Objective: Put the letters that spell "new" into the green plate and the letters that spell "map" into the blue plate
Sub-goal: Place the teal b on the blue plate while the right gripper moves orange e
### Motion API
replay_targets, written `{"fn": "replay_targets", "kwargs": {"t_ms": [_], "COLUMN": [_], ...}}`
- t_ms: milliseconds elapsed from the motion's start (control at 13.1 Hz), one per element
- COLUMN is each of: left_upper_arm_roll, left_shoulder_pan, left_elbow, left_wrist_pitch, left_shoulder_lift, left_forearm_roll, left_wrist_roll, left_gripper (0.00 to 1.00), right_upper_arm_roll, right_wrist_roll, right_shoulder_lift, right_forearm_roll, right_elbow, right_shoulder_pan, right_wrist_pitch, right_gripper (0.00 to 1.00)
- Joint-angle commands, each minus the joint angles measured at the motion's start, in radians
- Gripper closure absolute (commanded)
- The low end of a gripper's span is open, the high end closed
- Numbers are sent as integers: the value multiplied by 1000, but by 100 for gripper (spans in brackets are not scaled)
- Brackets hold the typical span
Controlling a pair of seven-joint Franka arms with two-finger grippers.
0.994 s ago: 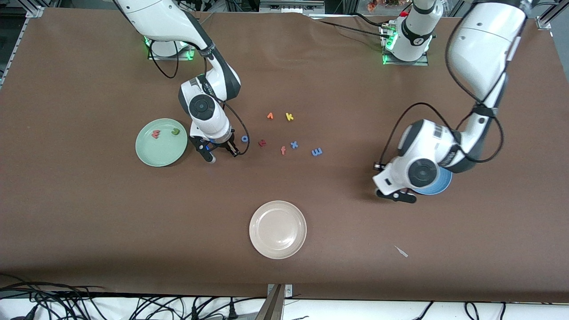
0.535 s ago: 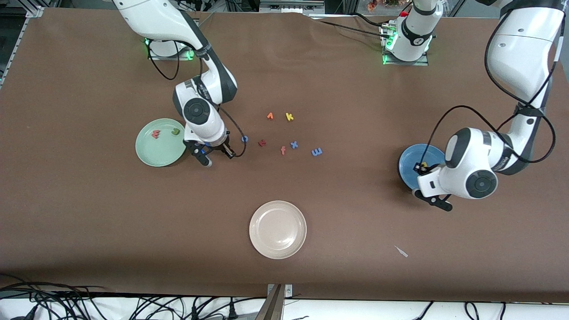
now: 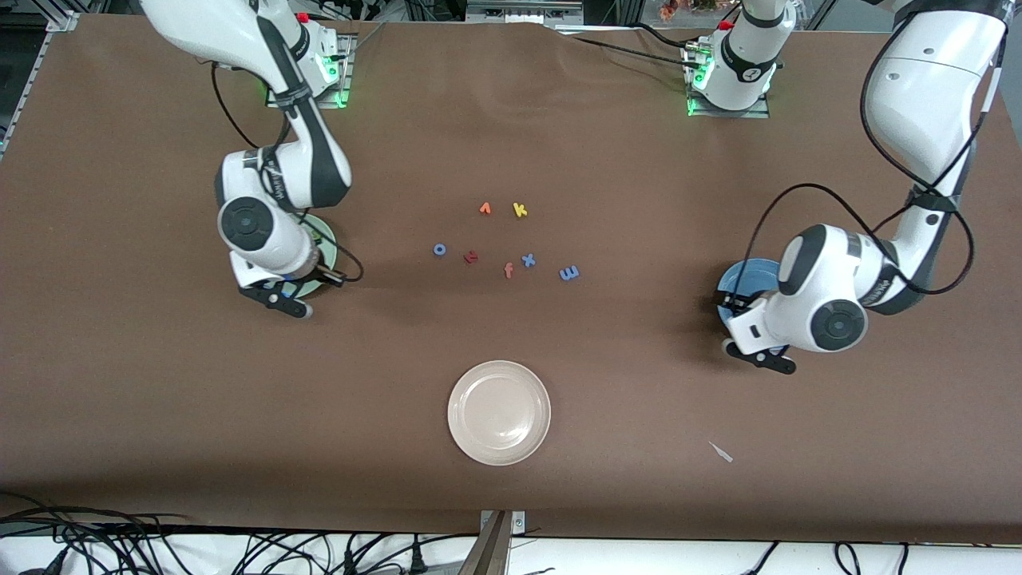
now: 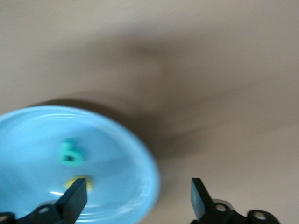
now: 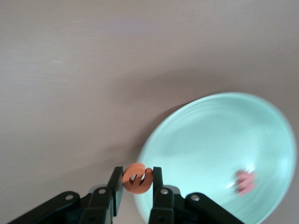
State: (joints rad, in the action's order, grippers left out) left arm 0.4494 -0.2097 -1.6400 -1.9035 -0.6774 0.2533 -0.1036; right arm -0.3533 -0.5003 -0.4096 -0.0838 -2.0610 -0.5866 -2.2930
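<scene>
Now the orange "e" [image 5: 137, 178] sits pinched in the right gripper [image 5: 136, 186], over the green plate's [image 5: 205, 140] rim; the salmon "w" [image 5: 245, 181] lies inside. Next, I judge, it moves inward and lets go. The left gripper [image 4: 138, 198] hangs wide open and empty over the blue plate [image 4: 135, 154], which holds the teal "p" [image 4: 71, 154] and a yellow letter [image 4: 74, 182]. Nearer the front camera sits a beige plate [image 3: 499, 412]; nothing blocks.
</scene>
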Motion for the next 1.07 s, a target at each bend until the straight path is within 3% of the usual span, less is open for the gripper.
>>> {"fn": "replay_targets", "kwargs": {"t_ms": [0, 76, 153, 229, 382, 612, 994], "left_upper_arm_roll": [83, 118, 149, 166, 161, 160, 149], "left_shoulder_pan": [1, 4, 9, 27, 116, 225, 308], "left_elbow": [-61, -81, -107, -136, -155, -150, -146], "left_wrist_pitch": [-73, -118, -168, -221, -297, -322, -434], "left_shoulder_lift": [21, 19, 19, 19, 13, -16, -60], "left_forearm_roll": [-12, -9, -3, 6, 17, 136, 164], "left_wrist_roll": [-222, -325, -423, -509, -719, -1023, -1266], "left_gripper": [0, 0, 0, 0, 0, 0, 0], "right_upper_arm_roll": [-30, -45, -46, -42, -41, -39, -61], "right_wrist_roll": [113, 174, 195, 197, 195, 209, 423], "right_shoulder_lift": [5, -8, -6, 0, -3, 0, 31], "right_forearm_roll": [-13, -13, -14, -16, -17, -54, -60], "right_elbow": [-100, -123, -119, -93, 8, 169, 439], "right_shoulder_pan": [-6, 8, 31, 30, 36, 31, 39], "right_wrist_pitch": [-109, -159, -154, -111, 65, 266, 531], "right_gripper": [83, 63, 13, 0, 0, 0, 0]}}
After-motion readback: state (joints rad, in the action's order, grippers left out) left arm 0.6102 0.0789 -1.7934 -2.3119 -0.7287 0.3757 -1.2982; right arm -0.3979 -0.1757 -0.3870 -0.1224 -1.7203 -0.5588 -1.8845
